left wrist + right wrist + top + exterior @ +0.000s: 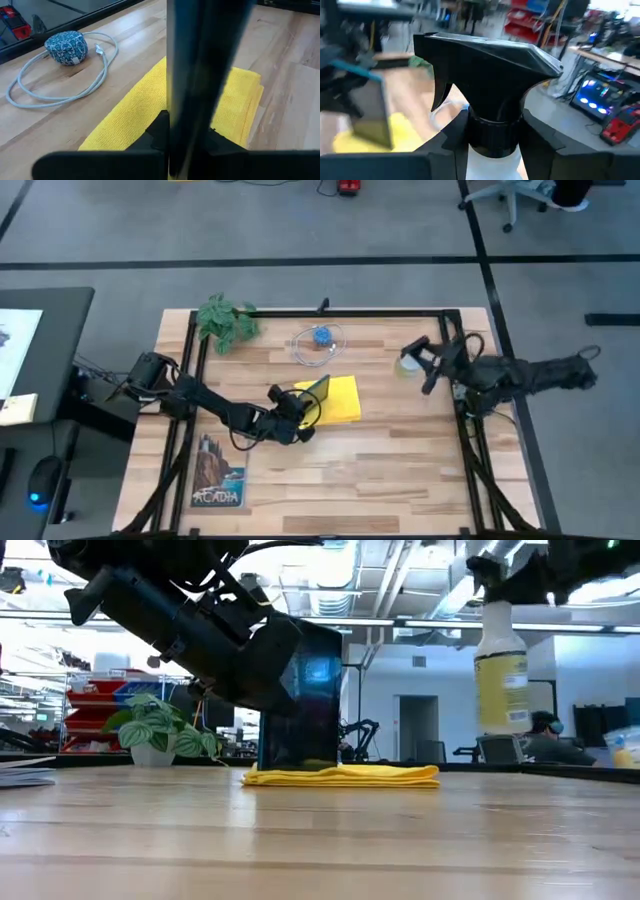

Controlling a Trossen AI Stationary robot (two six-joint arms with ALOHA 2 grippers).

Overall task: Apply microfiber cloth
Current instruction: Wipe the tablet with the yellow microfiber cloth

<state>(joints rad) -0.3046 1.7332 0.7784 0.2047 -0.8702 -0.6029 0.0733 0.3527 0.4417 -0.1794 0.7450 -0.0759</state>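
The microfiber cloth (342,400) is bright yellow and lies folded flat on the wooden table, left of centre. A dark tablet (300,700) stands on edge on it, with my left gripper (190,135) shut on it from the table's left. Toward the far right, my right gripper (422,366) is shut on a spray bottle (500,670) with a black trigger head (485,65) and a pale yellow-labelled body. My left gripper pinches the tablet's two flat faces (192,115) between its fingers (159,134), at the tablet's left-hand edge. The fingers come slanting down from the table's left. The tablet stands upright, its lower edge (300,768) down at the yellow cloth. My right gripper clasps the spray bottle's neck (495,131) just under the trigger head, one finger (451,137) on each side. The fingers reach in about level from the table's right. The bottle hangs upright below the hold, its base (500,732) clear of the table.
A coiled white cable with a blue patterned puck (320,337) lies behind the cloth. A potted plant (226,320) stands at the far left corner, a booklet (218,476) at the near left. A black frame (470,430) borders the table; bare wood fills the near half.
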